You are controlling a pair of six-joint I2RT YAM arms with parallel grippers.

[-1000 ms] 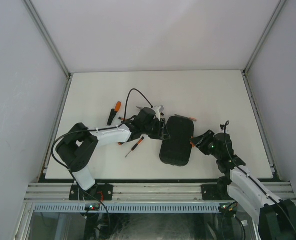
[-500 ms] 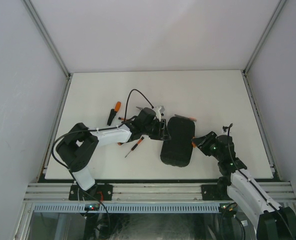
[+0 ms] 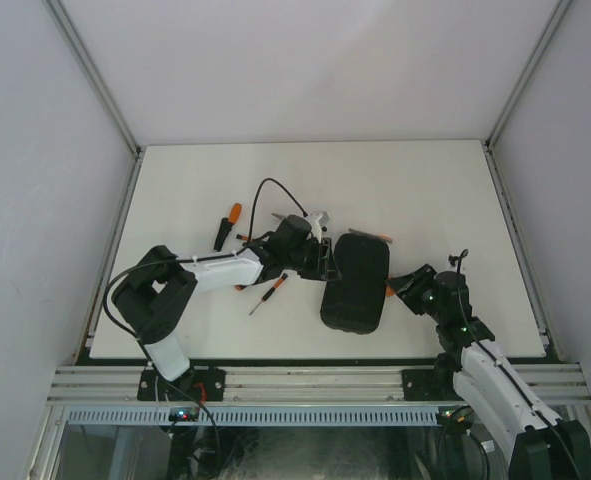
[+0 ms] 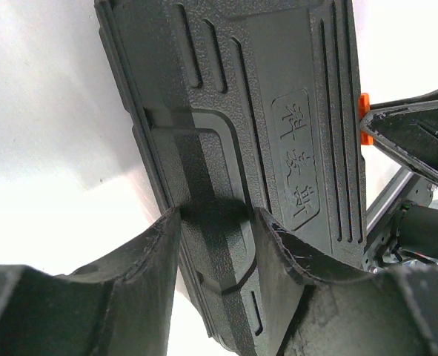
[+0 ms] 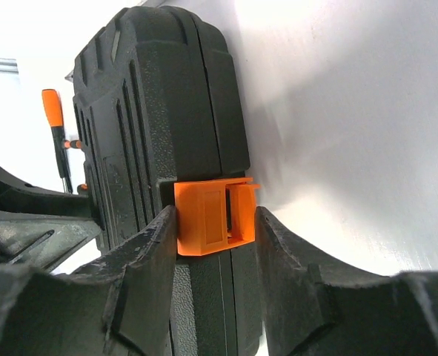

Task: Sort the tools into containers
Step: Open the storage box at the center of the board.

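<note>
White-linked, black-jointed left arm (image 3: 213, 270) and right arm (image 3: 495, 372), looping black cables (image 3: 265, 181), textured black gripper fingers (image 4: 122, 274).

Black ribbed tool case (image 3: 355, 285) with orange latch (image 5: 213, 216); white table (image 3: 425, 190).

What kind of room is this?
Probably a robot test lab: a white table boxed in by plain panels, a left arm and right arm bolted at its edge, beside a tool case.
</note>
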